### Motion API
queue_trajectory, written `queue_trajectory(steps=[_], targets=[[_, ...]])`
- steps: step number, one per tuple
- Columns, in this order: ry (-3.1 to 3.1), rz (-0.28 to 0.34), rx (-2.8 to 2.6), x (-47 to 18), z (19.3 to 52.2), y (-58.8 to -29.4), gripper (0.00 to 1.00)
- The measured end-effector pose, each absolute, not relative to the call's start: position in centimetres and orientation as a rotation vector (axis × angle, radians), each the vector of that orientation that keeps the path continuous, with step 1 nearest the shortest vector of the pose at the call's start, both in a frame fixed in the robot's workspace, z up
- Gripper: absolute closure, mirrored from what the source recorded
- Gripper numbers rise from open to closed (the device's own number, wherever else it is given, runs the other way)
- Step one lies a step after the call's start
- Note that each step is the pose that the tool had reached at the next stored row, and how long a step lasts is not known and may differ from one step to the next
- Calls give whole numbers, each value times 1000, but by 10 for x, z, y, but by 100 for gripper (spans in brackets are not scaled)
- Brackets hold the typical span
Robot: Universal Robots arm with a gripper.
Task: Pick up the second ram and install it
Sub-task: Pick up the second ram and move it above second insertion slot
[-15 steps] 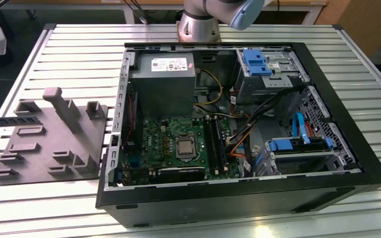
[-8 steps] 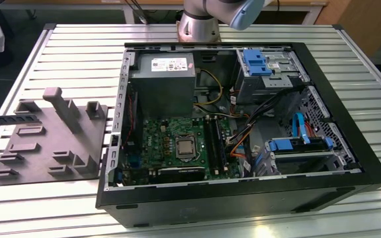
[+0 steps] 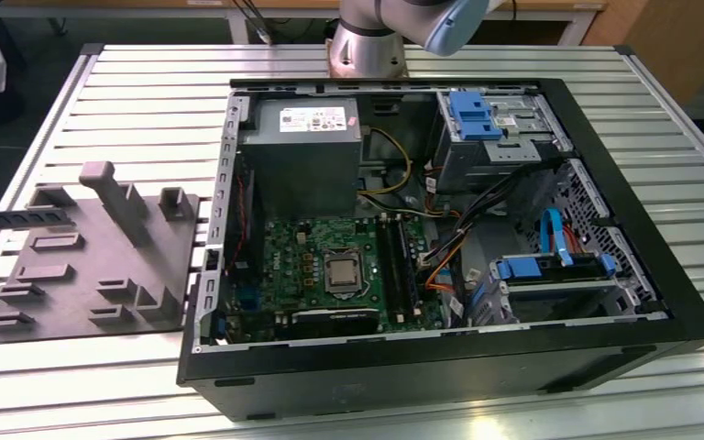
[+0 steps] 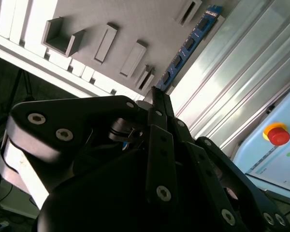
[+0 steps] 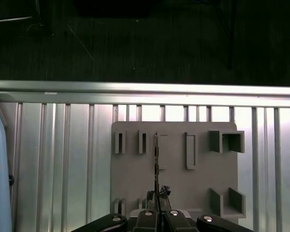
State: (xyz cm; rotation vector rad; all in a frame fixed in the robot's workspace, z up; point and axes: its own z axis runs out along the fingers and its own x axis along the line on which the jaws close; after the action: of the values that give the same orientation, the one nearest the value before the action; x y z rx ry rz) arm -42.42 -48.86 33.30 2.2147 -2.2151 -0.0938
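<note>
My gripper [image 4: 157, 92] is shut on the second ram [image 4: 186, 46], a thin dark green-blue stick that juts straight out from between the fingertips. In the first wrist view the ram [image 5: 156, 162] shows edge-on as a thin dark line running out from the gripper [image 5: 157, 198] over the grey holder tray [image 5: 198, 186]. In the exterior view the ram [image 3: 34, 218] lies level over the tray's [image 3: 83, 284] left part, reaching in from the exterior view's left edge. The motherboard's memory slots [image 3: 398, 266] lie inside the open computer case [image 3: 645, 275], well to the exterior view's right of the stick.
The tray carries several upright grey blocks [image 3: 120, 197] and slots. A pale box with a red stop button [image 4: 279, 134] stands beside the tray. The case holds a power supply [image 3: 303, 147], blue drive bays [image 3: 475, 115] and loose cables [image 3: 450, 257]. The arm's base [image 3: 370, 41] rises behind the case.
</note>
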Motion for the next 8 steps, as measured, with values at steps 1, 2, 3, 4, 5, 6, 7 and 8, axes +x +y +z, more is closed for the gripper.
queue_trajectory(steps=[1,2,3,4,5,6,7,8], targets=[[-2215,-94,2215,-424,333,-488,88],[-2215,-94,2214,-424,334,-488,88],[-2215,-94,2215,-424,334,-488,88],[-2215,-94,2215,-424,335,-488,88],[-2215,-94,2215,-424,335,-488,88],[-2215,-94,2215,-424,336,-488,88],[-2215,-94,2215,-424,336,-488,88],[-2215,-94,2215,-424,336,-487,88]])
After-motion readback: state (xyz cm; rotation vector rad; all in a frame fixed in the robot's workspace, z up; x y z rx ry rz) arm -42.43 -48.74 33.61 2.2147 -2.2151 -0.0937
